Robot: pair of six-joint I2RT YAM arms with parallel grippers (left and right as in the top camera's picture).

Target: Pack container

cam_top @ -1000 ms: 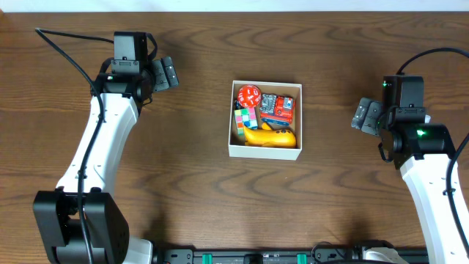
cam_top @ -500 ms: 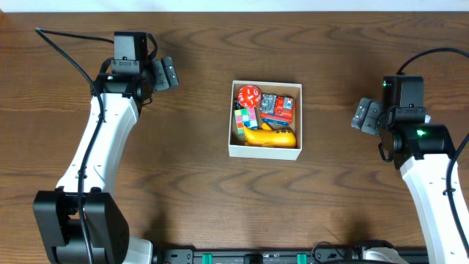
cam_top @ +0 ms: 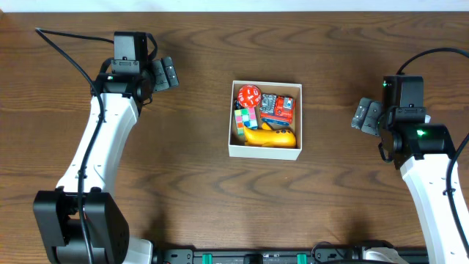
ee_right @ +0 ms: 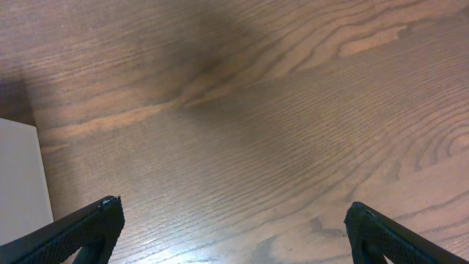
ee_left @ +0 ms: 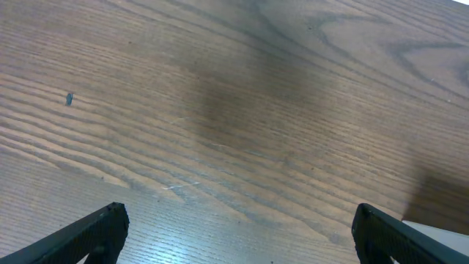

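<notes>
Dark brown wood-grain table (cam_top: 190, 176) across the whole overhead frame, bearing a white container (cam_top: 264, 152) of toys just right of centre.

Container (cam_top: 264, 152) at frame centre, on table (cam_top: 190, 183). Inside: round toy (cam_top: 248, 94) upper left, puzzle cube (cam_top: 245, 118) below it, flat toy (cam_top: 279, 107) upper right, curved toy (cam_top: 271, 137) along lower wall. Left gripper (cam_top: 165, 75) in upper left of frame, right gripper (cam_top: 364, 117) right of container, both well apart from it.
</notes>
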